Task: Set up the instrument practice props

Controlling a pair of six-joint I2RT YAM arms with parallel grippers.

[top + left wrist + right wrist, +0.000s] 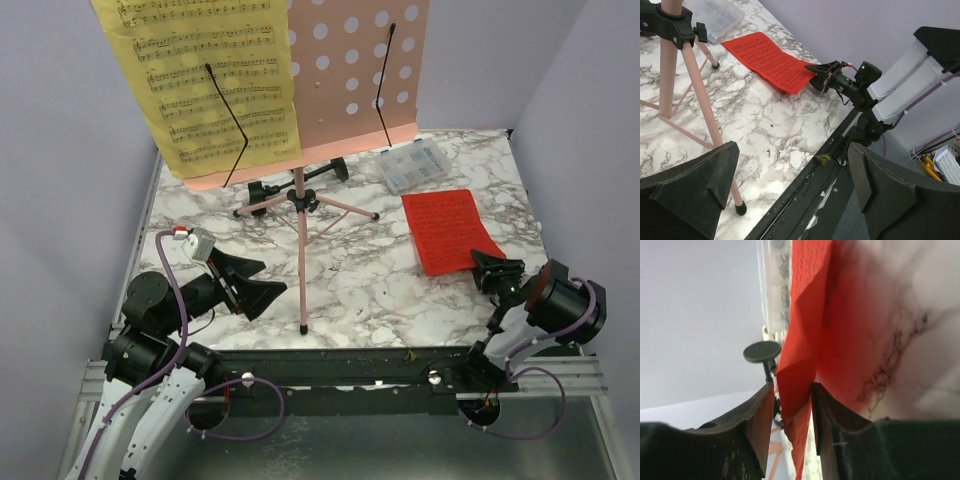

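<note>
The pink perforated music stand (350,70) stands on thin tripod legs (300,235) at the back middle. A yellow sheet-music page (210,85) rests on its left half. A red page (450,230) lies flat on the marble at the right. My right gripper (497,272) is at that page's near edge. In the right wrist view its jaws (792,405) are partly closed around the lifted red edge (800,360), with a gap still showing. A black microphone (265,190) lies behind the tripod. My left gripper (255,282) is wide open and empty, near the front tripod foot (740,207).
A clear plastic compartment box (413,165) sits behind the red page at the back right. The table's dark front rail (350,365) runs between the arm bases. Purple walls close in on both sides.
</note>
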